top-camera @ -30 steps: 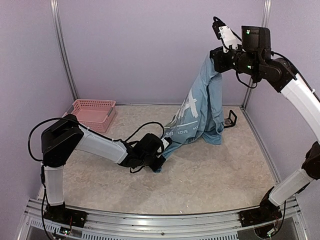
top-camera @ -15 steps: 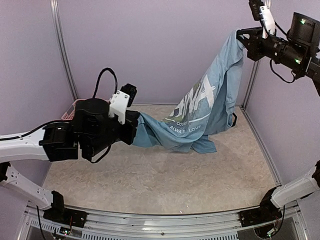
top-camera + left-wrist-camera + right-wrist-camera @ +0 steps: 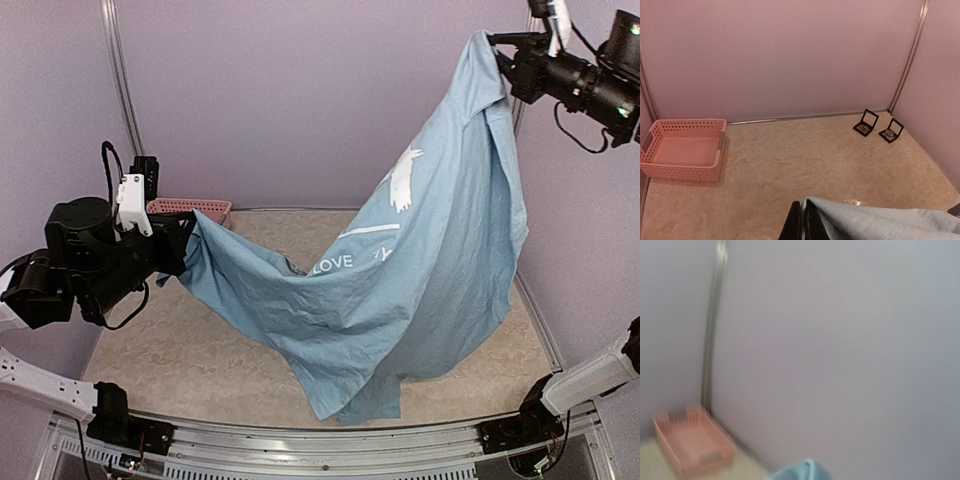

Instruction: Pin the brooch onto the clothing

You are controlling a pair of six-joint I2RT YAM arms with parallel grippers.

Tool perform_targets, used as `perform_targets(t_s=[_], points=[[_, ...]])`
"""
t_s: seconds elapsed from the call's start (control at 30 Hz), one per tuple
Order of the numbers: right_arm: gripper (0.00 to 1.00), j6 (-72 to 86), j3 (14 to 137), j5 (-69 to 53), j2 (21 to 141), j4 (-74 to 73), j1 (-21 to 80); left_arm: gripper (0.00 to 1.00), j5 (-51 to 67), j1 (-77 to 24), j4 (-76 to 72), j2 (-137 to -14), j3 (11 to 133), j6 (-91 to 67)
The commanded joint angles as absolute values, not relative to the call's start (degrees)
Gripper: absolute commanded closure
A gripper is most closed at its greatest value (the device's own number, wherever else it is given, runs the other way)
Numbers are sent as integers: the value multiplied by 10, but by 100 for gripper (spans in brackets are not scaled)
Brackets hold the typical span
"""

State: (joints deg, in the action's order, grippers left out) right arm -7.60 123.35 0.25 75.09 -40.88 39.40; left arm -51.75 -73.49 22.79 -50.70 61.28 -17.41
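Speckled beige table (image 3: 190,350) enclosed by plain lilac walls (image 3: 300,100) with metal corner posts (image 3: 120,100); an aluminium rail (image 3: 300,438) runs along the near edge. The light blue T-shirt (image 3: 420,290) hangs spread between the arms, its lowest folds above the table's near side. Left gripper (image 3: 186,240), raised at left, is clamped on one edge of the fabric. Right gripper (image 3: 500,58), high at right rear, is clamped on another. A pink basket (image 3: 685,150) sits at rear left. Two small open black cases (image 3: 866,123) lie side by side at rear right.
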Motion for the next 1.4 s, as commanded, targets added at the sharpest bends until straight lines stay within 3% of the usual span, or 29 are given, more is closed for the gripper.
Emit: perform_targets(t_s=[0.0,0.17,0.33,0.5,0.67,0.7,0.8,0.83,1.03,1.23,1.37], points=[[100,-73,1217,52,926,-441,373,100,-320,-591,247,-524,516,-286],[100,-56,1230,67,1109,-401,334,100,-234,-508,165,-594,433,-298],[100,-47,1321,48,1230,-420,327,100,-276,-480,116,-669,432,-244],[100,-62,1365,74,1227,-354,319,100,-302,-395,68,-719,499,-190],[100,-68,1357,65,1149,-297,310,100,-362,-370,99,-776,625,-130],[100,-66,1332,51,1125,-285,311,91,-373,-366,105,-786,634,-129],[100,-46,1228,-6,1053,-237,313,11,-391,-351,121,-812,647,-127],[100,-39,1205,-32,1044,-224,314,2,-406,-350,126,-821,657,-126],[100,-16,1186,-94,1050,-238,320,1,-388,-463,38,-855,650,-6],[100,-17,1193,-91,1065,-260,320,44,-197,-507,17,-938,643,19],[100,-12,1208,-110,1066,-270,321,45,-156,-515,5,-1019,678,61]])
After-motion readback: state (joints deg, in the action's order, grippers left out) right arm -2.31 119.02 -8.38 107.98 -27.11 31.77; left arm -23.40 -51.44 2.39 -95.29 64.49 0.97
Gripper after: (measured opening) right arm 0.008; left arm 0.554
